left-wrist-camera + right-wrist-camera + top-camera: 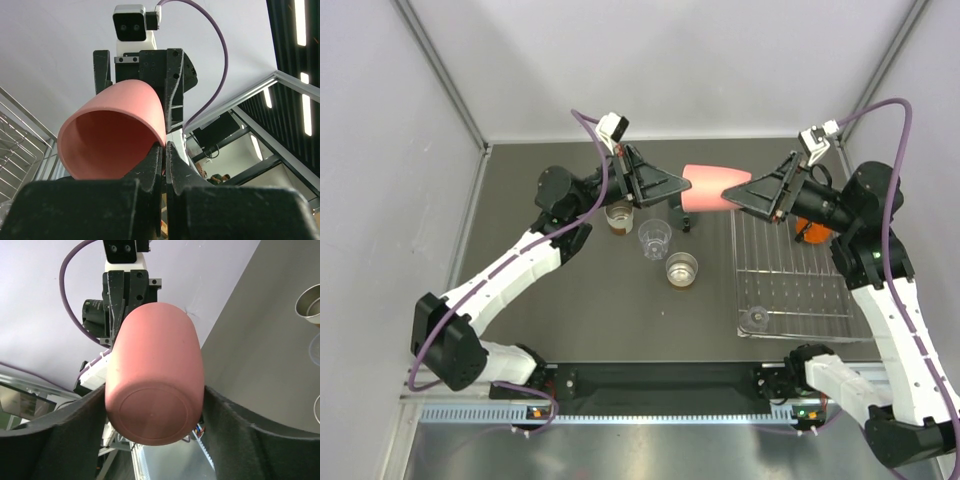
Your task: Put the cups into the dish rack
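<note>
A pale pink cup [712, 188] hangs on its side in the air between my two arms, above the table's far middle. My left gripper [685, 185] is shut on its rim wall; in the left wrist view the jaws [164, 147] pinch the rim of the pink cup [110, 130]. My right gripper [728, 195] straddles the base of the cup [155, 370], with a finger [95, 410] touching each side. The dish rack [790, 275] lies at the right, with a clear cup [755, 318] in its near left corner and an orange cup [808, 235] partly hidden behind the right arm.
Four cups stand on the dark table left of the rack: a steel one [620, 217] under the left arm, a clear one [654, 238], another steel one [682, 268] and a dark one partly hidden under the pink cup. Grey walls close in the table at the back and sides.
</note>
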You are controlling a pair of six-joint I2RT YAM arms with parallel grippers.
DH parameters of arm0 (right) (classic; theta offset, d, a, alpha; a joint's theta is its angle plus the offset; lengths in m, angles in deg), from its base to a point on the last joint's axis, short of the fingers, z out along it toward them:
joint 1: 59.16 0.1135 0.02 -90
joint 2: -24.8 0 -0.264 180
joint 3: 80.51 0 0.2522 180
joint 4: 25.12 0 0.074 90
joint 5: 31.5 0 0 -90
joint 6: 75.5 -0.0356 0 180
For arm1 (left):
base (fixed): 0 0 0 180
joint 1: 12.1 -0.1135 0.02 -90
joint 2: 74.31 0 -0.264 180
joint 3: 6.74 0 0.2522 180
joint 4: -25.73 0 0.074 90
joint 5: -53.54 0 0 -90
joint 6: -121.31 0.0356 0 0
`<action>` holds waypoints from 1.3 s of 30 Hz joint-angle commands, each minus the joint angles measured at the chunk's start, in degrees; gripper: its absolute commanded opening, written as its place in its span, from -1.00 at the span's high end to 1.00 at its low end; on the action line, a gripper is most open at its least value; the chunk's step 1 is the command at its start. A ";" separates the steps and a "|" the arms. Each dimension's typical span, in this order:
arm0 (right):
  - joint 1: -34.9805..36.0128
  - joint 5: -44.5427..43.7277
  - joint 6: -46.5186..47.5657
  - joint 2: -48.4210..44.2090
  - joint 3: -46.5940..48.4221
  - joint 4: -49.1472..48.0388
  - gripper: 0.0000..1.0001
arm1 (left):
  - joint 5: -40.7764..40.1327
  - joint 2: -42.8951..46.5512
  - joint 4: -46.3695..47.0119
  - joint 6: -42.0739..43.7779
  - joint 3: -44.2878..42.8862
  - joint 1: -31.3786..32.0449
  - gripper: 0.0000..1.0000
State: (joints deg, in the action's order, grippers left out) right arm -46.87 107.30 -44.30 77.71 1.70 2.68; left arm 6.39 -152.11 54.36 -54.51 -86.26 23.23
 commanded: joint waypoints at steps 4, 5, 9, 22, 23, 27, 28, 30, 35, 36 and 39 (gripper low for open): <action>0.63 -0.28 -1.40 -1.84 -0.59 -4.46 -0.59 | 0.74 0.28 4.28 0.13 -2.45 0.62 1.00; 0.63 -0.37 -1.49 -1.84 -0.68 -4.55 -0.60 | 0.66 0.37 4.28 0.04 -2.27 0.62 1.00; 0.54 -0.11 -1.75 -2.19 -0.94 -4.55 -0.56 | 0.57 0.81 4.28 0.13 -1.92 0.70 1.00; 0.54 -2.48 -7.64 -3.77 -5.87 -8.94 -0.62 | 0.48 1.25 4.89 0.13 -1.30 1.41 1.00; 0.54 -2.48 -7.73 -3.86 -5.78 -8.95 -0.62 | 0.65 1.33 4.89 0.13 -1.30 1.41 1.00; 0.54 -2.65 -7.90 -3.60 -4.73 -9.12 -0.64 | 0.74 1.07 4.98 0.04 -1.30 1.32 1.00; 0.54 -2.65 -7.82 -3.60 -4.46 -9.12 -0.63 | 0.83 1.07 4.89 -0.05 -1.22 1.41 1.00; 0.54 -2.65 -7.90 -3.42 -3.59 -9.12 -0.62 | 0.92 0.90 4.98 -0.14 -1.13 1.41 1.00; 0.54 -2.83 -8.25 -3.51 -3.23 -9.30 -0.41 | 1.09 0.63 5.07 -0.31 -1.22 1.41 1.00; 0.62 -2.83 -8.43 -3.51 -3.32 -9.38 -0.37 | 1.18 0.63 5.16 -0.31 -1.22 1.41 1.00; 0.54 -2.48 -8.78 -3.33 -3.14 -9.56 0.10 | 1.09 0.46 5.07 -0.40 -1.13 1.41 1.00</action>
State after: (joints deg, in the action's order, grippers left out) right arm -46.78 105.09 -52.56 74.73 -4.05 -3.39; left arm 6.41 -152.46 54.47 -54.56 -86.28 24.32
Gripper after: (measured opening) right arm 0.624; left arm 0.032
